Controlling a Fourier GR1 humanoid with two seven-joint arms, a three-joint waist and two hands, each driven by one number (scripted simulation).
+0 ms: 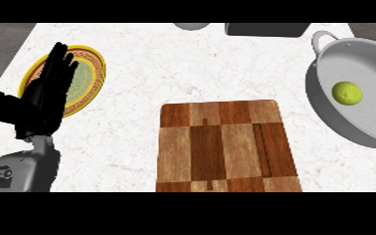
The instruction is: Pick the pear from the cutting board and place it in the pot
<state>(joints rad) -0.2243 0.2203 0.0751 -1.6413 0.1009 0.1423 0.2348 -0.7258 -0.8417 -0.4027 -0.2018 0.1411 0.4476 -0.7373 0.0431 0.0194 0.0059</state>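
Head view, looking steeply down on a pale, speckled stone counter. Item one: a wooden cutting board of light and dark brown blocks, lying flat at the counter's near edge, about midway along it, with its long sides running away from the viewer; its top carries nothing. Item two: a grey metal pot, wide and shallow, at the counter's right edge, with a loop handle on its far side; part of its rim runs out of view at the right. Item three: the pear, yellow-green and rounded, resting inside the pot on its floor, well apart from the cutting board. Item four: a round plate with a yellow rim, a patterned brown band and a greenish centre, near the counter's left edge; much of it is covered by the hand in front. Item five: the left hand, black, on a grey forearm that comes in at the lower left corner; its fingers are straight and held close together, pointing toward the far edge, open and empty, and it overlaps the plate's left half. Item six: a dark rectangular object at the counter's far edge, right of centre, only partly visible. Item seven: a grey rounded object at the far edge, near the middle, also cut off. The right hand does not show.
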